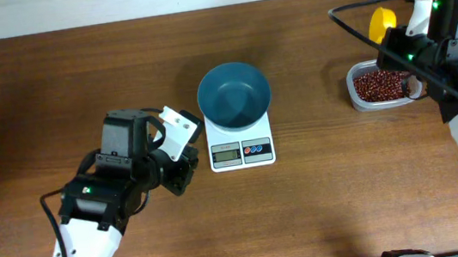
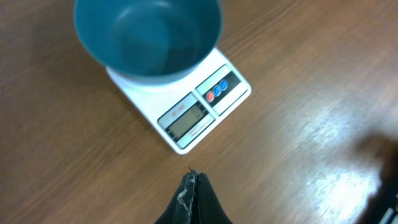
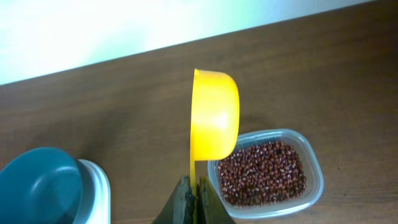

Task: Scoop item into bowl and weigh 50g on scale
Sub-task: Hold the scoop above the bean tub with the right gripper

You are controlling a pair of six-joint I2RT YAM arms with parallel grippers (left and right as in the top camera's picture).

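Your left claw (image 1: 186, 172) shows in the overhead view with its dark fingers pressed together, gripping nothing. It hangs low over the brown wooden desk (image 1: 325, 213), just left of the scale (image 1: 242, 151). The scale is small and white, with its grey display and red and blue buttons facing the near edge. The teal bowl (image 1: 234, 93) sits on its platform and covers most of it. Your right claw (image 1: 395, 43) is at the far right of the desk, closed on the handle of a yellow scoop (image 1: 383, 20). Just beside it, a clear plastic tub (image 1: 355, 97) holds the red-brown beans (image 1: 380, 85), well apart from the scale.

From the left wrist camera, you see the left claw (image 2: 191, 186) at the bottom edge, its two fingertips meeting in a point. Ahead of it and apart from it lies the scale (image 2: 199, 106), turned at an angle with the display nearest the claw. The bowl (image 2: 149, 31) rests on the scale, its smooth inside in view. The display is too blurred to read.

From the right wrist camera, the right claw (image 3: 194, 196) clamps the thin handle of the scoop (image 3: 214, 112). The scoop is turned on its side, so you face its rounded outer back. To its lower right, the tub (image 3: 316, 180) holds the beans (image 3: 264, 171). At lower left you see the bowl (image 3: 40, 183) and a white corner of the scale (image 3: 96, 186).
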